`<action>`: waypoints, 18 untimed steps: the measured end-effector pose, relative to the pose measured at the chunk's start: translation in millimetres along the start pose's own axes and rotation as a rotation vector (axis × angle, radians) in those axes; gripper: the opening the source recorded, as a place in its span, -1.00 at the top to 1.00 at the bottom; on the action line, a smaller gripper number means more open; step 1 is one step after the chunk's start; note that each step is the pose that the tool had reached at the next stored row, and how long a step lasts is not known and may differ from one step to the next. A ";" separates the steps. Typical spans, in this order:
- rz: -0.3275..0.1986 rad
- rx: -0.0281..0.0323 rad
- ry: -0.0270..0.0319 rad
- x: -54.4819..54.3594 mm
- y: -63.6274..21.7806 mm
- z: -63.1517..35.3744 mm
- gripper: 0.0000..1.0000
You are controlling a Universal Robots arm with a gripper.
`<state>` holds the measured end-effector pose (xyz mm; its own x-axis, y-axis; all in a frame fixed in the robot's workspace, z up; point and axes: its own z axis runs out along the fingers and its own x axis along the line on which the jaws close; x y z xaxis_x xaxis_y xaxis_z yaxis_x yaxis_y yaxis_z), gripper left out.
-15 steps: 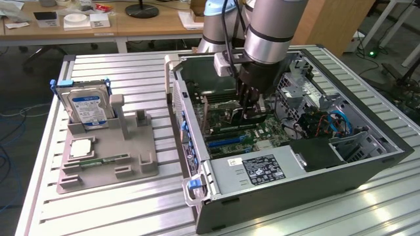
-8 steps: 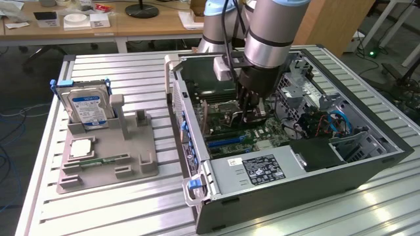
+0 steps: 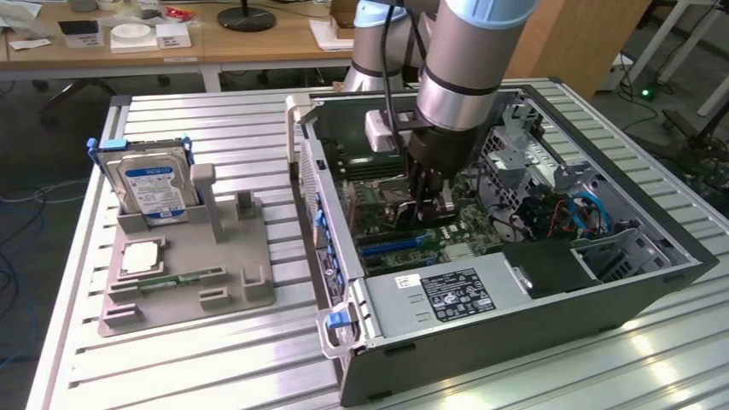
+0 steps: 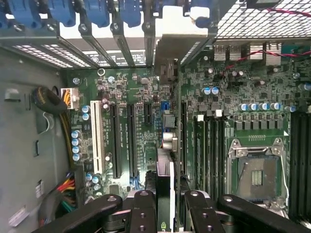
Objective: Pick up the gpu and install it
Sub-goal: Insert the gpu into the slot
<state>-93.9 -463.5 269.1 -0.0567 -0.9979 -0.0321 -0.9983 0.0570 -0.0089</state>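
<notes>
Exterior view, centre of frame: the arm reaches down into the open computer case (image 3: 638,282) lying on the slatted bench (image 3: 205,367), with the tool (image 3: 439,203) low over the green motherboard (image 3: 399,248). At the exterior view's left, a grey holder (image 3: 228,295) carries the hard drive (image 3: 154,190). Wrist view: the tool (image 4: 170,208) is partly closed, its dark fingers (image 4: 143,211) pressed on either side of the gpu (image 4: 165,177). The gpu is seen edge-on as a narrow strip running away from the fingers toward a silver bracket (image 4: 177,43) by the case's rear openings. It hangs over the motherboard (image 4: 131,92), beside the long black slots (image 4: 115,141) and near the memory sockets (image 4: 209,145). Whether its lower edge touches a slot I cannot tell. To seat it well, I judge the gpu should be held upright and parallel to its slot, with the bracket end lined up with the rear opening. The push should go straight and even along the whole length, since a tilt could jam one corner or scrape neighbouring parts.
</notes>
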 end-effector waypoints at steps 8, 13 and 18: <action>-0.001 0.0008 -0.0002 0.4 3.9 5.6 0.46; -0.001 0.0008 0.0000 0.7 5.2 9.7 0.46; -0.001 0.0008 -0.0002 1.0 9.1 13.4 0.46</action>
<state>-103.0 -463.5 255.6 -0.0560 -0.9979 -0.0323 -0.9984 0.0564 -0.0098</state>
